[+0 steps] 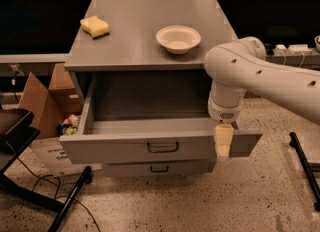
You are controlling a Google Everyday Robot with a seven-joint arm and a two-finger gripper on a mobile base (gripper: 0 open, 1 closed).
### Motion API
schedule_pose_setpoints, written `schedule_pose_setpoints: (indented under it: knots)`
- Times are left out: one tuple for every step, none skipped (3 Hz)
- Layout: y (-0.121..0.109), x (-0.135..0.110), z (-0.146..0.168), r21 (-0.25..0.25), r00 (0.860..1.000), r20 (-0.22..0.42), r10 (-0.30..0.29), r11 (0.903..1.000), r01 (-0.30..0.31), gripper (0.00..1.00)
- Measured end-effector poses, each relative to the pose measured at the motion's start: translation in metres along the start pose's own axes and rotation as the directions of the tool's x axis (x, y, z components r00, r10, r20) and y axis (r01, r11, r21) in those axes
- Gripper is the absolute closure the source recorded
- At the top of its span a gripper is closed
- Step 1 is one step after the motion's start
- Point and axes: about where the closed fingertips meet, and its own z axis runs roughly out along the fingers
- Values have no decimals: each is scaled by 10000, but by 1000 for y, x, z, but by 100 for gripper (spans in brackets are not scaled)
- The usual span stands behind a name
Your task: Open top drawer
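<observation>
1. We are looking at the top drawer (120, 148) in the middle of the frame. It is standing well out of the grey cabinet (145, 31), and its deep plain tray is lying open to view from above.
2. Its front is facing the lower edge of the frame. The long axis of that front is running left to right, with the right end sitting a little higher in the frame than the left. The tray is reaching back from the front toward the cabinet, up the frame.
3. The black loop handle (162, 147) is lying horizontal at the centre of the front.
4. The gripper (223, 142) is hanging straight down from the white arm (260, 73), which is coming in from the right edge. It is sitting at the top edge of the drawer front, right of the handle and apart from it, and is overlapping the panel. We cannot tell whether it is released or clenched on that panel.
5. A narrower drawer (157, 168) is showing a strip of its front just beneath.
6. On the cabinet top, a yellow sponge (95, 26) is lying toward the upper left and a white bowl (178, 38) is sitting right of centre, well apart.
7. A cardboard box (42, 101) is standing at the left, beside the cabinet.
</observation>
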Motion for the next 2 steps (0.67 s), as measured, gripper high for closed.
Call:
schedule_pose_setpoints:
  knots:
    - [0, 0, 0, -1, 10000, 0, 0, 10000, 0, 0]
    - [19, 6, 14, -438, 10000, -78, -22, 9990, 18, 18]
